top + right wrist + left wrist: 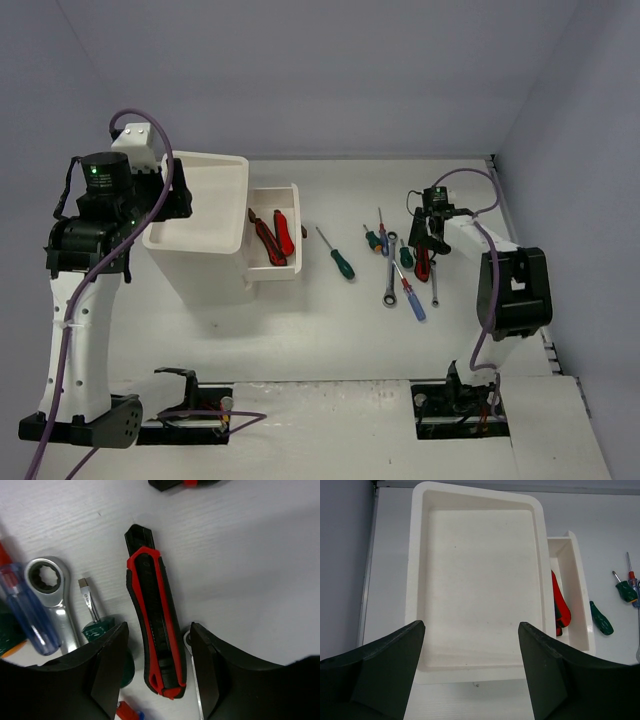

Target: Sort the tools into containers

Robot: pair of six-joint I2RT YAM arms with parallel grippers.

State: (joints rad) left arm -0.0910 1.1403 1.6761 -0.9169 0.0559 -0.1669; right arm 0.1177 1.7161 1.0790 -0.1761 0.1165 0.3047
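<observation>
On the right side of the counter (pixel 330 340), the right end effector (pixel 156 640) hangs over a red-and-black utility knife (pixel 152 615) lying flat. Its jaws stand wide apart, one to each side of the knife's handle, and hold nothing; whether the fingertips reach the surface I cannot tell.

The step in hand looks like picking this knife up for the open drawer (pixel 580 580), where other red-handled tools (pixel 561 605) already lie. To do it well, the jaws should close across the handle's narrow width, near its middle rather than the rear end they now flank, so that it lifts level.

The finger on the left of the wrist view sits just beside a green-handled screwdriver (pixel 102 630) and a ratcheting wrench (pixel 47 580). A thin metal piece also shows at the other finger. A straight descent and a slow close should keep these neighbours from being dragged along.

The left end effector (pixel 471 630) hovers above the white box's tray top (pixel 417 555), wide open and empty.
</observation>
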